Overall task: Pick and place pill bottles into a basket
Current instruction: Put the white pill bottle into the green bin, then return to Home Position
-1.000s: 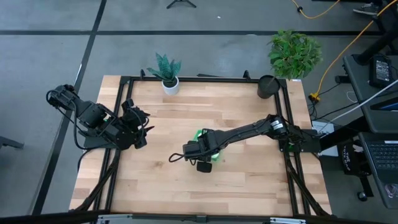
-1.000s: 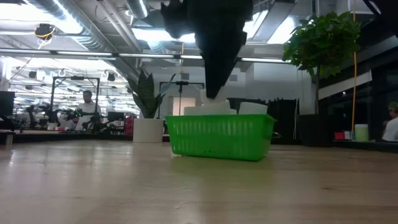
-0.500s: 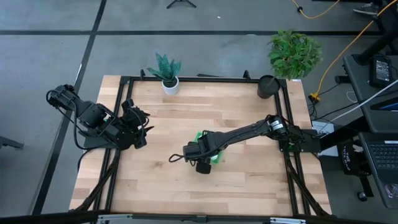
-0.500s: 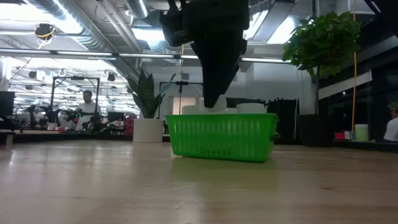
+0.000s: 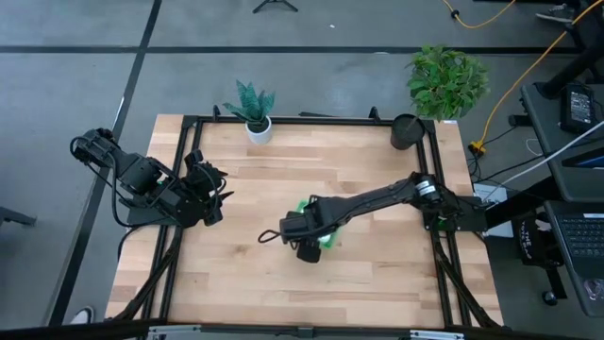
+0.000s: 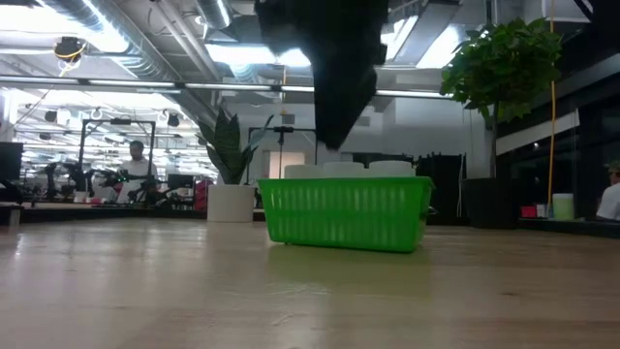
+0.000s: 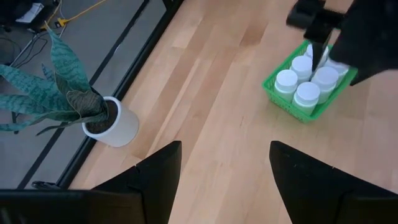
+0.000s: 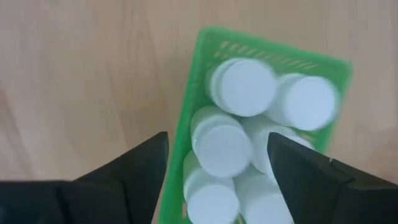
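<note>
The green basket [image 6: 344,211] stands on the table near its middle. It also shows in the right wrist view [image 8: 267,50] and in the left wrist view [image 7: 273,93]. Several white pill bottles [image 8: 242,87] stand upright in it, caps up, packed side by side [image 7: 307,92]. My right gripper [image 8: 217,143] hangs open just above the bottles, fingers pointing down, touching nothing [image 6: 334,141]; in the high view [image 5: 307,231] it covers most of the basket. My left gripper [image 5: 212,189] waits open and empty at the table's left side.
A white plant pot [image 5: 259,129] with a striped plant stands at the far edge, left of centre. A black round pot [image 5: 406,130] stands at the far right corner. Bare wood lies around the basket on all sides.
My right gripper has opened wider above the basket. A bottle that stood higher than the rim under the gripper now sits down among the others, its cap level with theirs.
</note>
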Robot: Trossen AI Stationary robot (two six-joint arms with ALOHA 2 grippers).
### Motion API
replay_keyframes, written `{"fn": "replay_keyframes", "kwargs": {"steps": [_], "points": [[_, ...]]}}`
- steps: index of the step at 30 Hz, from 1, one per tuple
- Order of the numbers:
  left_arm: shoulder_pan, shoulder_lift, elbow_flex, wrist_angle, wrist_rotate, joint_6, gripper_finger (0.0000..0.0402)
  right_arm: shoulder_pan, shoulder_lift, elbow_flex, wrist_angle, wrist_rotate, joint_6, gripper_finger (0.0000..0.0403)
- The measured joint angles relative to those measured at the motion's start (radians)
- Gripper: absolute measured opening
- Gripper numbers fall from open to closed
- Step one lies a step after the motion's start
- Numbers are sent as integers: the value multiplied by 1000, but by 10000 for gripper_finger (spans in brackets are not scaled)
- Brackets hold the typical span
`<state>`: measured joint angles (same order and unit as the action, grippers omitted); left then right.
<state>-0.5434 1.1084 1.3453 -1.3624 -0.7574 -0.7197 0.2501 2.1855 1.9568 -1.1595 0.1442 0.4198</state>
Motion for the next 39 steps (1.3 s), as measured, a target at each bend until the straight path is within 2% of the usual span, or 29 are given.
{"fn": "replay_keyframes", "kwargs": {"steps": [4,7,10,13,15,18,22,25,28,30,33,35,37,39], "points": [[0,0,0,0,0,0,237,0,-80,0,-4,26,44,276],[0,0,0,-1,-2,4,237,9,-165,0,-34,92,88,276],[0,0,0,-10,-23,8,237,51,-264,0,-100,278,124,276],[-2,-7,0,-65,-137,-24,237,120,-357,0,-191,554,129,276],[-6,-31,0,-128,-222,-67,237,149,-409,1,-233,693,106,276],[-3,-85,0,-209,-297,-120,237,138,-490,1,-277,727,73,276],[-8,-228,-17,-208,-357,-124,237,92,-622,-68,-297,740,5,276],[-15,-373,-60,-209,-386,-168,237,37,-779,-232,-169,721,-75,276],[-19,-528,-130,-210,-421,-245,237,-28,-978,-472,51,636,-150,276],[-19,-624,-183,-207,-447,-316,237,-73,-1109,-643,254,520,-250,276],[-18,-746,-264,-204,-525,-461,237,-147,-1288,-890,612,259,-395,276],[-18,-807,-320,-201,-547,-505,237,-203,-1378,-1034,840,120,-429,276],[-18,-854,-382,-201,-524,-500,237,-255,-1450,-1156,971,67,-435,276],[-18,-889,-455,-178,-489,-493,237,-296,-1505,-1257,999,60,-400,276]]}}
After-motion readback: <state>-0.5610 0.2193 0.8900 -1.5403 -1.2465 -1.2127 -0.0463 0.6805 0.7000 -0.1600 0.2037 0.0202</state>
